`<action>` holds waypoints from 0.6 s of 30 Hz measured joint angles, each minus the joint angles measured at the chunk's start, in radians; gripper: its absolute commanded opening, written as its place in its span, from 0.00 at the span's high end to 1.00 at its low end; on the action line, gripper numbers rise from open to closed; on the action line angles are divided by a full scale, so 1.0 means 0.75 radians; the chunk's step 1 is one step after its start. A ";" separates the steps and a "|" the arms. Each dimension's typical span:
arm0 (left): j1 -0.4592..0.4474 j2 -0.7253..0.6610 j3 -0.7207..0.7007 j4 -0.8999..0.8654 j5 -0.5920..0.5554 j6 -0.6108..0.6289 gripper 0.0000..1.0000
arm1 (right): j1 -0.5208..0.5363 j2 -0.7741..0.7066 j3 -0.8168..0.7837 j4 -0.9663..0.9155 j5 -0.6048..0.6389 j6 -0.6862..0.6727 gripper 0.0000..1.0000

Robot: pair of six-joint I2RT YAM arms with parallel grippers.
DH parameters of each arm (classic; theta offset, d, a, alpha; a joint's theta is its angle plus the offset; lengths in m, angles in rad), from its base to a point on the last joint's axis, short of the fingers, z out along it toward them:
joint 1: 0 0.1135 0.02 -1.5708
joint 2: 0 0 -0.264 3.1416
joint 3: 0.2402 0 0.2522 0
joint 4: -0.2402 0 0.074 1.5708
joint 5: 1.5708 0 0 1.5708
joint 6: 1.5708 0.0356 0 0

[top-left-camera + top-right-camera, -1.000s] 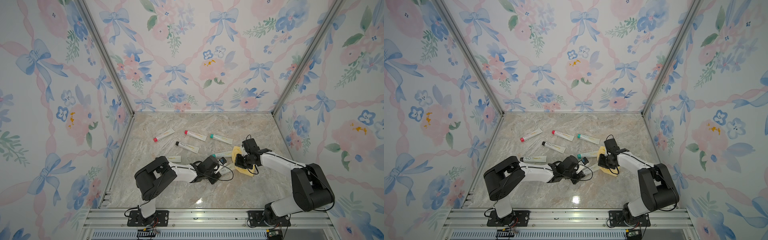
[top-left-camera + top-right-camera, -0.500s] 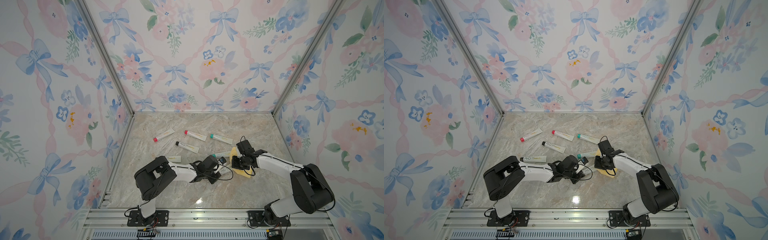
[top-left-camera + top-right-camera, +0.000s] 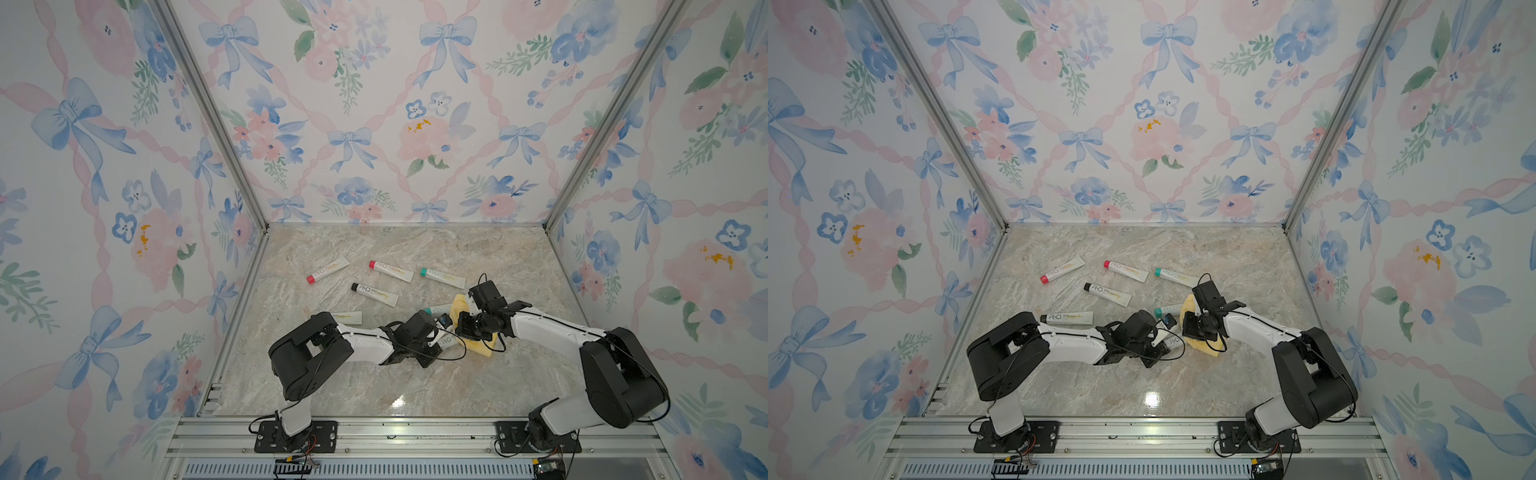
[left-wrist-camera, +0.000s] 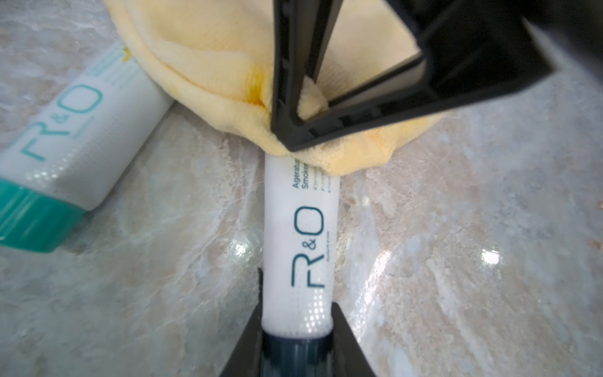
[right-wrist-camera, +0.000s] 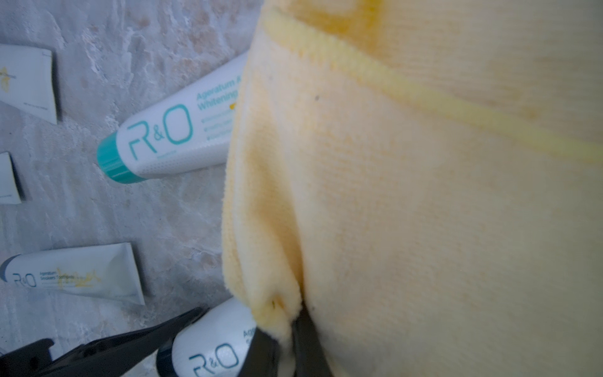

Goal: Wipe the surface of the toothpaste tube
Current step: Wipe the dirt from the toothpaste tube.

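Toothpaste tube (image 4: 298, 241) lies w/ its far end under yellow cloth (image 5: 408, 212), dark cap end clamped in L gripper (image 4: 297, 326). R gripper (image 5: 285, 339) pinches a fold at cloth's edge. Teal-capped tube (image 4: 75, 143) sits partly under cloth.

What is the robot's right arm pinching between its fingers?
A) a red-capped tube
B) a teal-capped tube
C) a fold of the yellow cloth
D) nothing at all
C: in the right wrist view the right fingers are shut on a fold of the yellow cloth, which covers the far end of the dark-capped tube gripped by the left fingers.
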 measured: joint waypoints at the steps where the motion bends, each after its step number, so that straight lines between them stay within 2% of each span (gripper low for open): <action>1: 0.000 0.000 0.000 0.000 0.000 0.000 0.86 | -0.014 -0.005 0.000 -0.013 0.005 -0.012 0.90; 8: 0.000 0.002 0.000 0.004 0.000 0.000 0.86 | -0.120 -0.015 -0.001 -0.088 0.030 -0.073 0.90; 18: 0.000 0.003 0.000 0.005 0.001 0.000 0.86 | -0.049 -0.033 -0.014 -0.076 -0.010 -0.046 0.90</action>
